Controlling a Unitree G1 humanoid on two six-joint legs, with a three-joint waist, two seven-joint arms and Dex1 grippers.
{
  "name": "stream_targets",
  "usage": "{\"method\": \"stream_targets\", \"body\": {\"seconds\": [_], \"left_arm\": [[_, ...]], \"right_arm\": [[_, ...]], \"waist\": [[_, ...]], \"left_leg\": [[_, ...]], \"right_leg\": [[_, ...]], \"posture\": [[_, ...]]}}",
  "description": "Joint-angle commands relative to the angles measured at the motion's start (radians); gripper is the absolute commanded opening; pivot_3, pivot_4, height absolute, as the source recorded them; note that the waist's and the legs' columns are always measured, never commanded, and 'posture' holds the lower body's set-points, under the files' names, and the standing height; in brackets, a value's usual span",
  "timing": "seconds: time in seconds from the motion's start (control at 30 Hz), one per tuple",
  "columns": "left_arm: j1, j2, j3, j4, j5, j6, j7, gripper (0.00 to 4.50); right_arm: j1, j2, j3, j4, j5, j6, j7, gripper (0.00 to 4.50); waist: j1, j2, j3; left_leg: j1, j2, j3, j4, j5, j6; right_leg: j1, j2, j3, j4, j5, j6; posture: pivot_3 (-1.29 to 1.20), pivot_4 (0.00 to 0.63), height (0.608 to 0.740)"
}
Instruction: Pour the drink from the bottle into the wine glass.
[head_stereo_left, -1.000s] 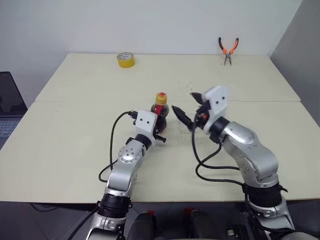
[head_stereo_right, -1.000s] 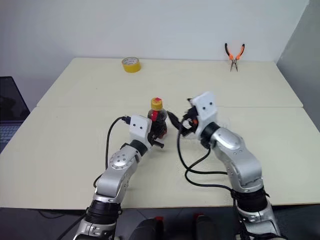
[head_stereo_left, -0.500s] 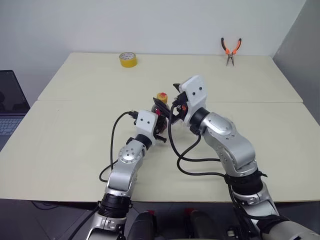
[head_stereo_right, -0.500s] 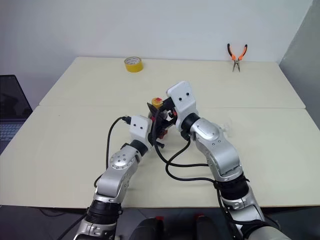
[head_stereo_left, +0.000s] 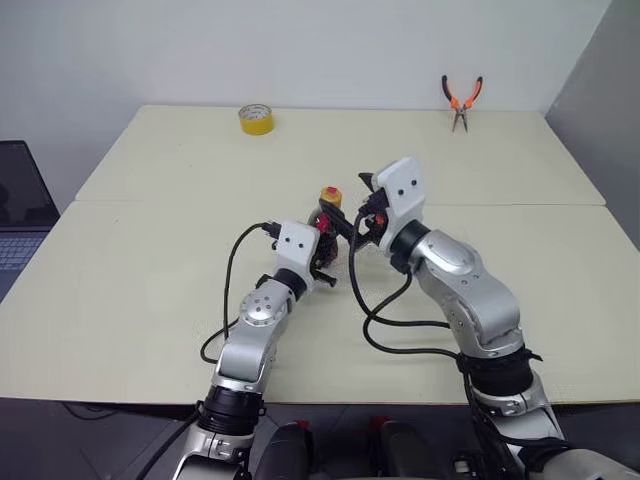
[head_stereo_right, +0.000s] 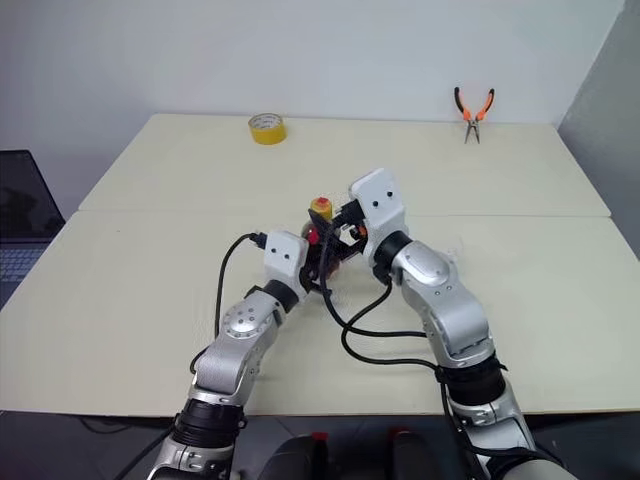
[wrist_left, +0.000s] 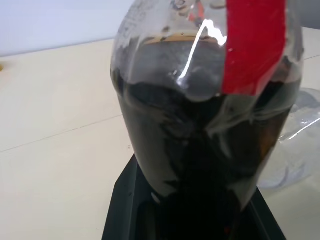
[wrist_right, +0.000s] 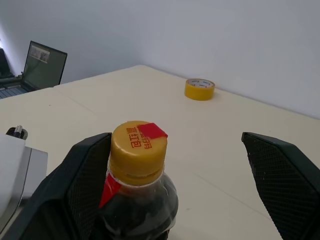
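Beige table (head_stereo_left: 150, 250) fills most of the head view, and the bottle (head_stereo_left: 327, 215) stands near the centre of the frame. The left gripper (head_stereo_left: 322, 262) is clamped on the bottle's lower body. The right gripper (wrist_right: 195, 185) has its fingers wide apart on both sides of the yellow cap (wrist_right: 138, 145), not touching it. I judge the step in hand is opening the bottle: next the right fingers must close on the cap and twist. The left wrist view shows the drink (wrist_left: 200, 150) close, and at its right edge clear glass, perhaps the wine glass (wrist_left: 300, 145). The yellow tape roll (head_stereo_left: 253, 118) lies upper left, orange pliers (head_stereo_left: 460, 98) upper right.
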Motion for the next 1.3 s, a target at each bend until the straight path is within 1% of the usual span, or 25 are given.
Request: {"method": "stream_targets", "body": {"seconds": [0.03, 0.2, 0.43, 0.6, 0.8, 1.03, 1.3], "left_arm": [[-0.017, 0.006, 0.027, -0.039, -0.005, -0.042, 0.004, 0.64], [-0.019, 0.006, 0.028, -0.036, -0.005, -0.043, 0.002, 0.64], [-0.019, 0.001, 0.026, -0.035, -0.002, -0.042, 0.002, 0.64], [-0.021, 0.001, 0.024, -0.032, -0.001, -0.042, 0.000, 0.64], [-0.020, 0.000, 0.021, -0.031, 0.000, -0.045, 0.001, 0.64], [-0.018, -0.003, 0.019, -0.035, 0.003, -0.043, 0.006, 0.64], [-0.018, -0.002, 0.022, -0.038, 0.000, -0.040, 0.007, 0.64]], "right_arm": [[0.015, -0.034, -0.086, -0.068, 0.013, 0.022, -0.013, 4.41], [0.031, -0.063, -0.085, -0.119, 0.045, 0.064, 0.005, 4.41], [0.008, -0.066, -0.017, -0.165, 0.094, 0.116, 0.065, 4.41], [-0.074, 0.011, 0.018, -0.071, 0.053, 0.074, 0.021, 4.41], [-0.121, 0.044, 0.022, 0.021, 0.010, 0.016, -0.004, 4.41], [-0.124, 0.052, 0.008, 0.063, -0.022, -0.017, -0.021, 4.41], [-0.077, 0.009, -0.013, 0.034, -0.019, -0.002, -0.007, 4.41]], "waist": [[0.000, 0.000, 0.000], [0.000, 0.000, 0.000], [-0.002, 0.000, 0.000], [-0.003, 0.000, 0.000], [0.001, 0.000, 0.000], [0.000, 0.000, 0.000], [0.000, 0.000, 0.000]], "left_leg": [[0.000, 0.000, 0.000, 0.000, 0.000, 0.000], [0.000, 0.000, 0.000, 0.000, 0.000, 0.000], [0.000, 0.000, 0.000, 0.000, 0.000, 0.000], [0.000, 0.000, 0.000, 0.000, 0.000, 0.000], [0.000, 0.000, 0.000, 0.000, 0.000, 0.000], [0.000, 0.000, 0.000, 0.000, 0.000, 0.000], [0.000, 0.000, 0.000, 0.000, 0.000, 0.000]], "right_leg": [[0.000, 0.000, 0.000, 0.000, 0.000, 0.000], [0.000, 0.000, 0.000, 0.000, 0.000, 0.000], [0.000, 0.000, 0.000, 0.000, 0.000, 0.000], [0.000, 0.001, 0.000, 0.000, 0.000, 0.000], [0.000, 0.000, 0.000, 0.000, 0.000, 0.000], [0.000, 0.000, 0.000, 0.000, 0.000, 0.000], [0.000, 0.000, 0.000, 0.000, 0.000, 0.000]], "posture": [[0.00, 0.150, 0.740], [0.00, 0.150, 0.740], [0.00, 0.150, 0.740], [0.00, 0.150, 0.740], [0.00, 0.150, 0.740], [0.00, 0.150, 0.740], [0.00, 0.150, 0.740]]}}
